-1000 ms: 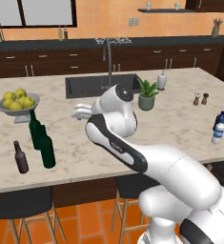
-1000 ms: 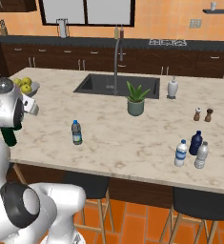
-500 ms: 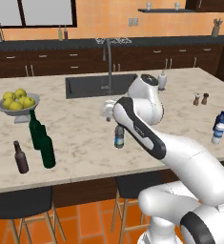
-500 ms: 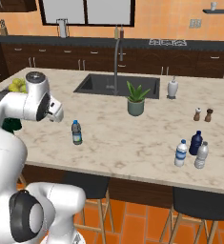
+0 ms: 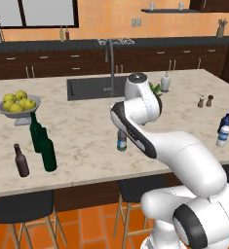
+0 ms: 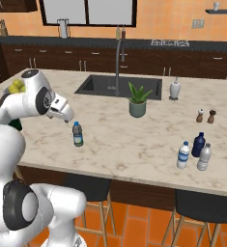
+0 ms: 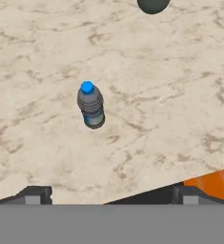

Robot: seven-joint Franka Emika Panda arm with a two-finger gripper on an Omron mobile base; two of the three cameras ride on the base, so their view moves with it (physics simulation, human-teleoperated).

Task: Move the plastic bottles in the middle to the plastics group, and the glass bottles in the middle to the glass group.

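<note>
Swung right, the released pincer (image 7: 108, 193) hovers over a ribbed, blue-capped clear bottle (image 7: 91, 106).

My left base camera sat behind the arm, looking forward and down across the counter (image 5: 86, 121); my right one did likewise from the other side; both shared the sink (image 6: 117, 87); the hand camera looked steeply down from nearer, over the water bottle (image 7: 91, 106).

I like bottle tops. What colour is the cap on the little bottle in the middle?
Blue: the bottle's cap shows best in the hand view.

Water bottle (image 6: 77, 134) stands upright below the gripper (image 6: 67, 117).
</note>
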